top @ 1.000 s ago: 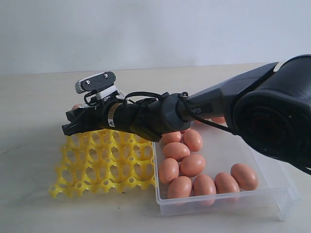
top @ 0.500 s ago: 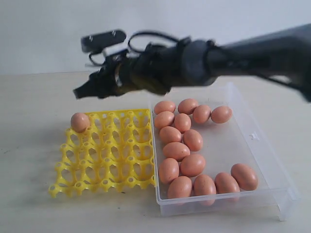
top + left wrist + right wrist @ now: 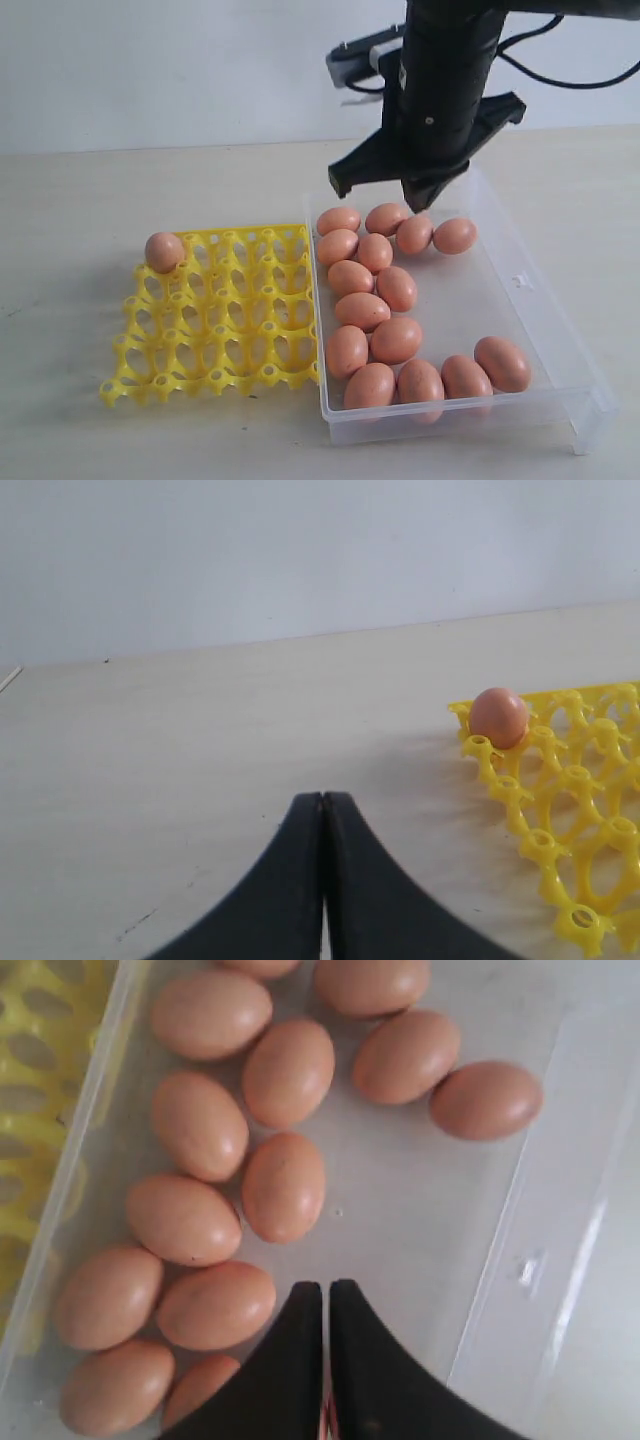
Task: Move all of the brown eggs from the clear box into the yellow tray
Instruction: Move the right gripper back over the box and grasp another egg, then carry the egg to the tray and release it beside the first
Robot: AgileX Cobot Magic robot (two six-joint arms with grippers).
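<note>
My right hand [image 3: 418, 198] hangs above the far end of the shallow clear box [image 3: 480, 300] of transparent plastic. Its two black fingers are pressed together with nothing between them. My left hand [image 3: 323, 802] is likewise closed and empty, high over the pale counter [image 3: 70, 200] just off the bright yellow tray [image 3: 230, 320] of latticed plastic cups. Fifteen of the smooth, matte brown eggs [image 3: 397, 340] lie in the box, crowded along the wall nearest the tray. A lone egg [image 3: 165, 251] sits in the tray's corner cup, far left in the exterior view.

The first risk, as I judge it, is going down with my fingers shut. The tips would strike a shell and crack it or send it skidding. Next is the crowding. Most eggs touch a neighbour, so a finger pushed between two could wedge, roll one aside or press on the wrong shell. The end egg [image 3: 455, 236], with bare floor on one side, looks the safer pick.

Grip is a gamble too: on a rounded, smooth shell, too light a squeeze lets it slip and too firm a one crushes it. A low carry could clip the box wall or the tray's pegs. Any knock to the light tray might unseat the lone egg at its edge.
</note>
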